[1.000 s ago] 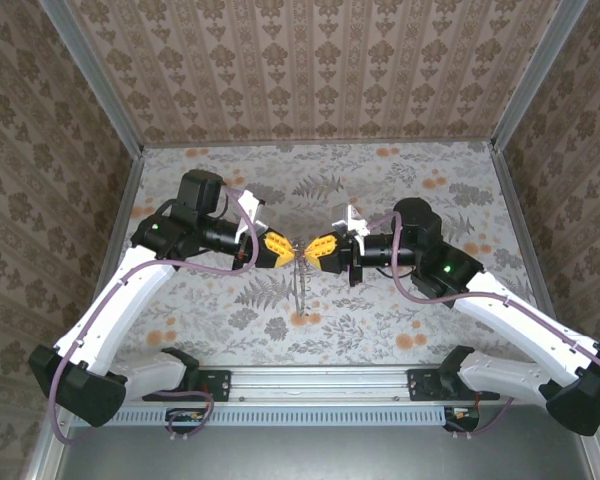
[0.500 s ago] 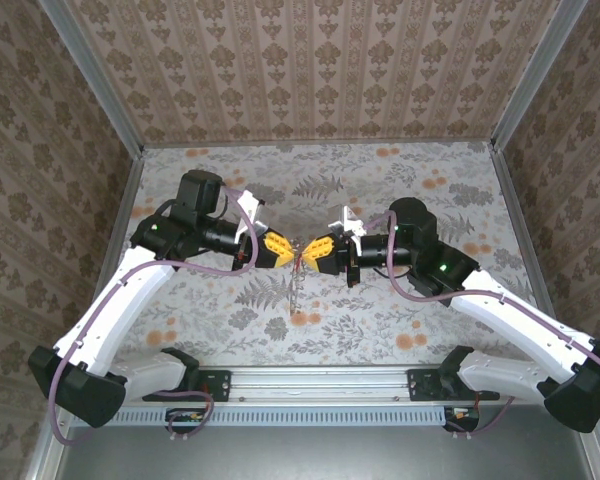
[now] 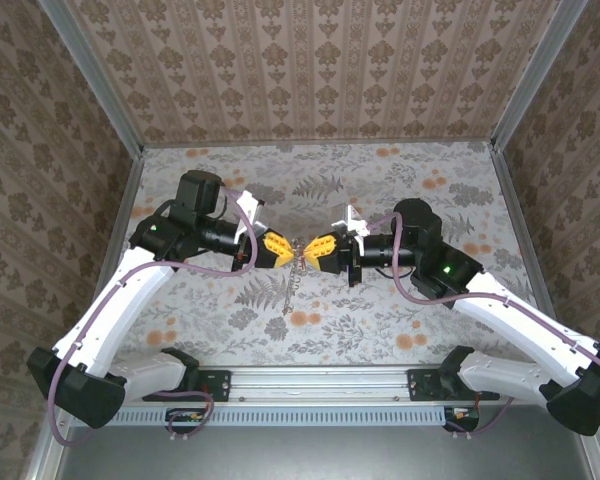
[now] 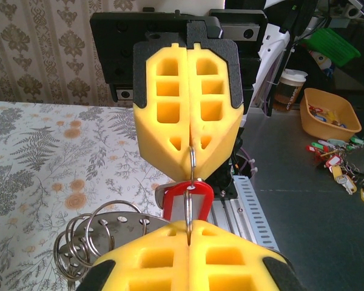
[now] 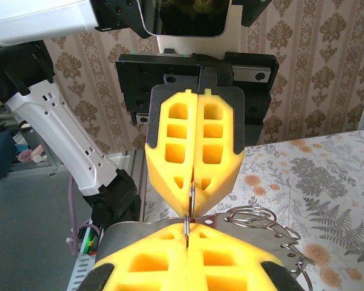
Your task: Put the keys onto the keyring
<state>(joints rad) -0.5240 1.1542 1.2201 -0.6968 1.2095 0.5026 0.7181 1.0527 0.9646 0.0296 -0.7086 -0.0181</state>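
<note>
Keyring [image 4: 192,163] mostly hidden inside right gripper [image 4: 191,151], left gripper [image 4: 188,225]; keys [image 4: 201,187] lower half hidden.

The jaws are yellow, the keys [image 4: 194,200] red-tagged, table [image 3: 380,320] floral, walls [image 3: 320,70] brown damask.

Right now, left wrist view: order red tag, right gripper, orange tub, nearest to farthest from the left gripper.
1. red tag, at the tips of the left gripper.
2. right gripper, facing, just beyond.
3. orange tub, far right, off the table.

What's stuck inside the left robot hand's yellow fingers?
A thin metal ring, edge-on, pinched in the shut left gripper, the red tag just above its fingers. The ring's lower part is hidden between them.
</note>
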